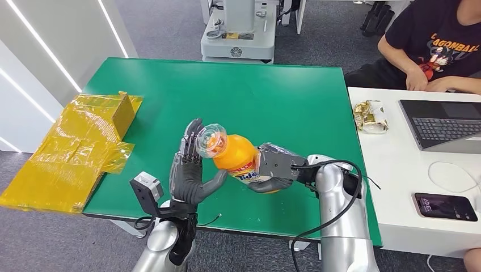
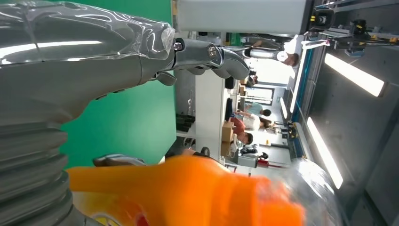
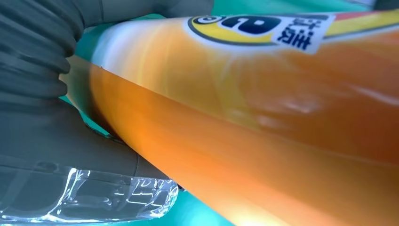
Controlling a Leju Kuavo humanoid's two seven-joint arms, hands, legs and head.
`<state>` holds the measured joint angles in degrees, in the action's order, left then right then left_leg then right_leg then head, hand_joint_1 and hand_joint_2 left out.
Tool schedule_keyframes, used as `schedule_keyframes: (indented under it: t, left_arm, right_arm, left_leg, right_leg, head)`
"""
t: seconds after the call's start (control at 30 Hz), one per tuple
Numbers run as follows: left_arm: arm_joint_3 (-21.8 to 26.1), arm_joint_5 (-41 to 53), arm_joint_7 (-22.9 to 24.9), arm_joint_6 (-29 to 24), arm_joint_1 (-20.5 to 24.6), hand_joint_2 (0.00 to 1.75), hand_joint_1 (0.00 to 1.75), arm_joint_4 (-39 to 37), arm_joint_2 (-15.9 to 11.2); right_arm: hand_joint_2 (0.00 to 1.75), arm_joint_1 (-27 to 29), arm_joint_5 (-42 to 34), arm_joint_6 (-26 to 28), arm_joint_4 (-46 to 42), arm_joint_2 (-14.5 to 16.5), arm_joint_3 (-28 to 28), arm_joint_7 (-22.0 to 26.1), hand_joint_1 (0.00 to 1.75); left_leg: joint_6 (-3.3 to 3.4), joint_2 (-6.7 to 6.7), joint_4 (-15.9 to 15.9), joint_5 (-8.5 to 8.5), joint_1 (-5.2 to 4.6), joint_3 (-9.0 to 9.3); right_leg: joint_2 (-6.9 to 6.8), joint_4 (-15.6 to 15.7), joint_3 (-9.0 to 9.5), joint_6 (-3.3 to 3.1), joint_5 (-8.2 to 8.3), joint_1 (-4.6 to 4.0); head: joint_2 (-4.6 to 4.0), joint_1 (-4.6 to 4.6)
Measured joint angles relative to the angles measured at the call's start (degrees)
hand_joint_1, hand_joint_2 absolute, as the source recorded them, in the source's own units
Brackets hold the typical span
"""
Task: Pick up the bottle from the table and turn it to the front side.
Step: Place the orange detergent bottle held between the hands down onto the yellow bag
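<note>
We see a green desk (image 1: pixel 170 90) on grey floor (image 1: pixel 164 28), a white table (image 1: pixel 397 158) beside it, white wall panels (image 1: pixel 45 39) with light strips.

A robotics lab or office: a green tabletop (image 1: pixel 283 96) beside a white desk (image 1: pixel 397 187) with a laptop (image 1: pixel 442 124), robot machinery (image 1: pixel 238 28) at upper centre, strip-lit corridors.
</note>
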<state>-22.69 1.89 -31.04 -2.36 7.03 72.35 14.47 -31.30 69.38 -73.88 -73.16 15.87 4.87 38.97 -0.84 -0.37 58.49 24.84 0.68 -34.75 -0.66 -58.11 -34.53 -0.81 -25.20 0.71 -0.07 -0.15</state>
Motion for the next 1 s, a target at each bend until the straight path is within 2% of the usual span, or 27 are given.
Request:
schedule_keyframes:
  t: [0.2, 0.47, 0.63, 0.73, 0.83, 1.0]
  left_arm:
    - [0.00, 0.01, 0.00, -0.03, -0.03, 1.75, 0.00, -0.05, 0.00]
    - [0.00, -0.03, 0.39, -0.57, -0.08, 1.75, 0.00, -0.07, -0.02]
    - [0.01, 0.10, 0.16, -0.69, -0.36, 1.75, 0.00, -0.07, -0.03]
    - [0.04, 0.36, -0.12, -0.80, -0.63, 1.75, 0.00, -0.07, -0.04]
    - [0.10, 0.79, -0.19, -0.92, -0.73, 1.75, 0.00, -0.07, -0.03]
    - [0.33, 1.44, -0.20, -1.13, -0.79, 1.75, 0.00, -0.07, -0.02]
  right_arm:
    - [1.75, 1.47, -1.65, 0.00, -2.61, 0.00, -0.40, 0.79, 1.75]
    - [1.75, -0.03, -4.10, 0.00, -0.93, -0.09, -0.52, -1.32, 1.75]
    - [1.75, 0.62, -1.80, 0.00, 0.31, -0.09, -0.67, -0.55, 1.75]
    - [1.75, 0.67, -1.70, 0.00, 2.74, -0.16, -0.72, -2.23, 1.75]
    - [1.75, 0.81, 1.68, 0.00, 5.50, -0.09, -0.45, -4.39, 1.75]
    - [1.75, 0.58, 2.56, 0.00, 9.56, -0.07, 0.07, -5.35, 1.75]
  left_leg:
    - [0.00, 0.01, 0.00, 0.00, 0.00, 0.00]
    - [0.00, 0.05, 0.00, 0.00, 0.00, 0.02]
    - [0.00, 0.06, 0.00, 0.00, 0.00, 0.01]
    - [0.00, 0.09, 0.00, 0.00, 0.00, 0.00]
    - [0.00, 0.03, 0.00, 0.00, 0.01, -0.03]
    - [0.00, 0.01, 0.00, -0.01, 0.01, -0.03]
  right_leg:
    - [0.01, 0.00, 0.00, 0.00, 0.00, 0.00]
    - [0.04, 0.00, -0.01, 0.00, 0.00, 0.00]
    - [0.05, 0.00, -0.02, 0.00, 0.00, 0.00]
    - [0.07, 0.00, -0.02, 0.00, 0.00, 0.00]
    - [0.02, 0.00, -0.01, 0.00, 0.00, 0.00]
    - [0.00, -0.01, -0.01, 0.00, 0.00, -0.01]
  head:
    - [0.00, 0.00]
    - [0.00, 0.00]
    - [0.00, 0.00]
    - [0.00, 0.00]
    - [0.00, 0.01]
    - [0.00, 0.00]
